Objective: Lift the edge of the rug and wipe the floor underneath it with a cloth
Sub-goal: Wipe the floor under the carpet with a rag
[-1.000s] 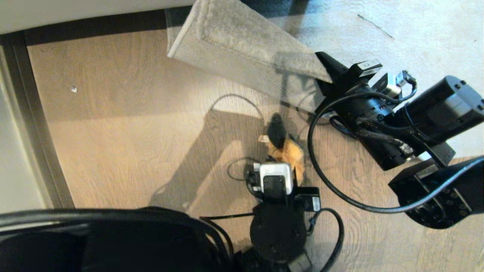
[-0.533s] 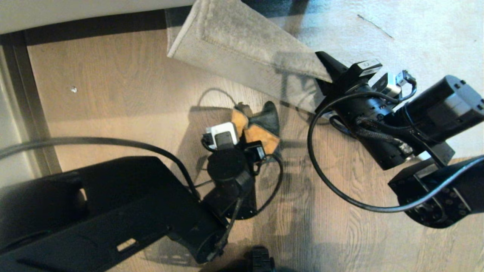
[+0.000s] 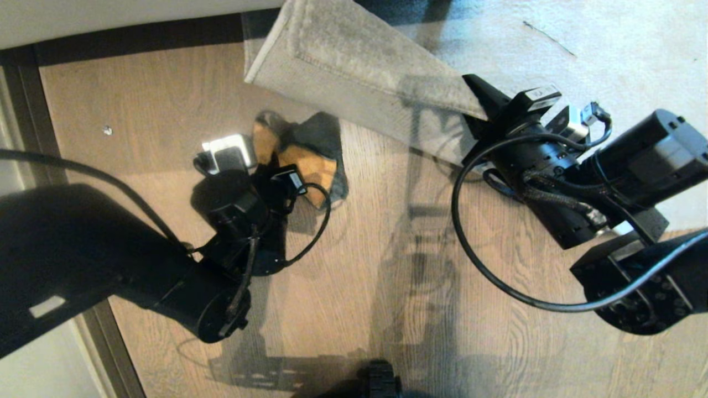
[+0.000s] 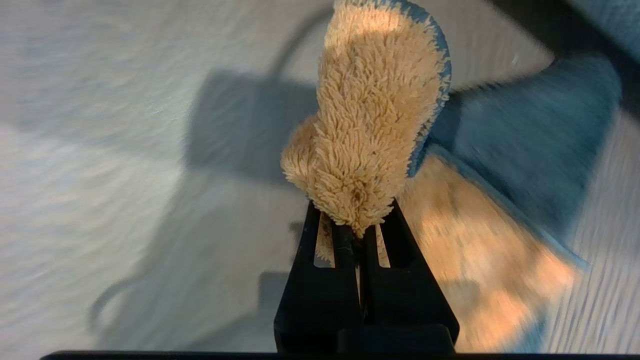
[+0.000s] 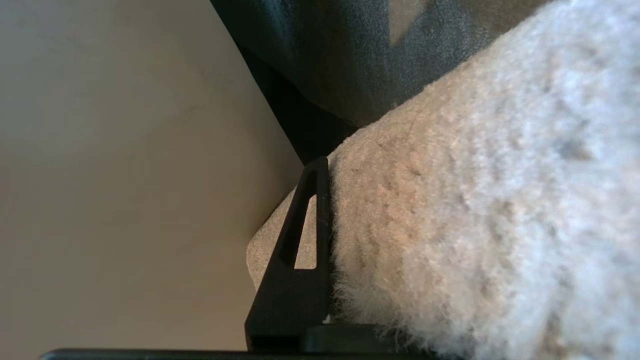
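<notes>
The rug edge is held up off the floor, its square corner hanging free. My right gripper is shut on that edge. In the right wrist view one black finger presses against the pale pile, which hides the other finger. The cloth, dark grey and mustard-tan, lies spread on the wood planks just in front of the raised corner. My left gripper is shut on a fluffy tan fold of the cloth. The rest of the cloth trails on the floor.
A dark skirting strip runs along the far wall and another down the left side. A small white speck lies on the planks. The right arm's black cable loops low over the floor.
My left arm has swept the cloth leftward and farther away across the planks, up near the raised rug corner. The right gripper and rug edge have stayed put.
</notes>
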